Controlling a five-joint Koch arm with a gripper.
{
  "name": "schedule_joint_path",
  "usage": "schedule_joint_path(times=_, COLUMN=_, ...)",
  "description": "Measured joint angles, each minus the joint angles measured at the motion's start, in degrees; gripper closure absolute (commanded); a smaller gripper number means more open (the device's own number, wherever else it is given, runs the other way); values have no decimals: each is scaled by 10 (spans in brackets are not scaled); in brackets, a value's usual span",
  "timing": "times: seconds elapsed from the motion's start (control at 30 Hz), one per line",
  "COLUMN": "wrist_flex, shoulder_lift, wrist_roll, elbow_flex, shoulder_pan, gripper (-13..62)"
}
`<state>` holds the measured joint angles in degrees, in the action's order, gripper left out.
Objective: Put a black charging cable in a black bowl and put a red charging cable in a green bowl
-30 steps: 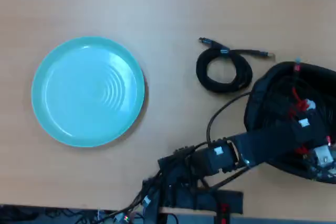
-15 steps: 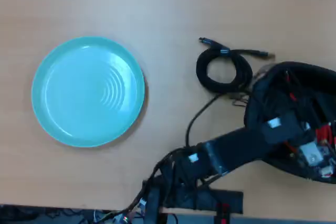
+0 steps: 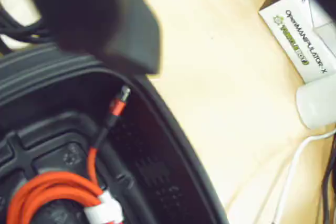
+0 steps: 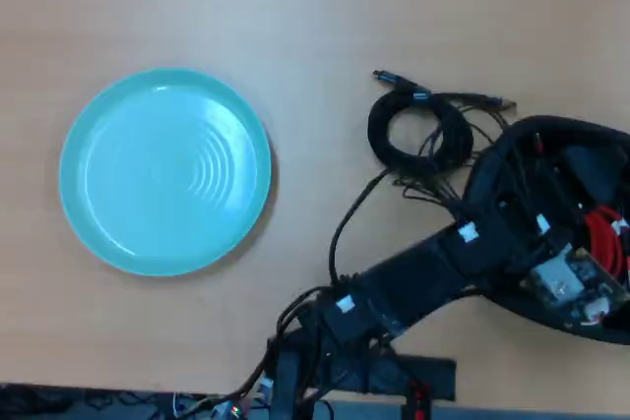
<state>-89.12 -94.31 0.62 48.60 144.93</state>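
The red charging cable [image 4: 607,239] lies coiled inside the black bowl [image 4: 551,129] at the right of the overhead view. The wrist view shows its coil [image 3: 50,192], white tie [image 3: 105,212] and one plug end [image 3: 119,102] resting on the bowl's floor [image 3: 152,174]. My gripper [image 4: 586,194] hangs over that bowl, dark against dark; in the wrist view blurred black jaws show at the top left and top right. The black charging cable [image 4: 418,131] sits coiled on the table just left of the bowl. The green bowl [image 4: 165,172] stands far left with nothing in it.
The arm's thin black wires [image 4: 433,169] trail across the black coil. The arm base [image 4: 345,366] sits at the table's front edge. Beyond the bowl's rim the wrist view shows a white box [image 3: 296,35], a white mouse [image 3: 317,107] and a white cord [image 3: 294,166].
The arm's elbow has swung left and the wrist has pulled back over the bowl. The red coil now lies uncovered at the bowl's right side. The loose wires now drape over the black coil.
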Motion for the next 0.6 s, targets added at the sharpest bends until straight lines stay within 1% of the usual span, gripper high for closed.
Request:
schedule_joint_path(times=0.13, wrist_flex=-10, shoulder_lift=17, wrist_roll=0, elbow_flex=42, shoulder_pan=38, gripper=102)
schedule_joint_path(times=0.33, wrist_flex=-10, shoulder_lift=173, wrist_roll=-7, elbow_flex=67, shoulder_pan=62, gripper=97)
schedule_joint_path(times=0.5, wrist_flex=-9, shoulder_lift=243, wrist_roll=-11, elbow_flex=69, shoulder_pan=63, gripper=96)
schedule_joint_path(times=0.6, wrist_flex=-8, shoulder_lift=273, wrist_roll=-11, elbow_flex=102, shoulder_pan=68, gripper=96)
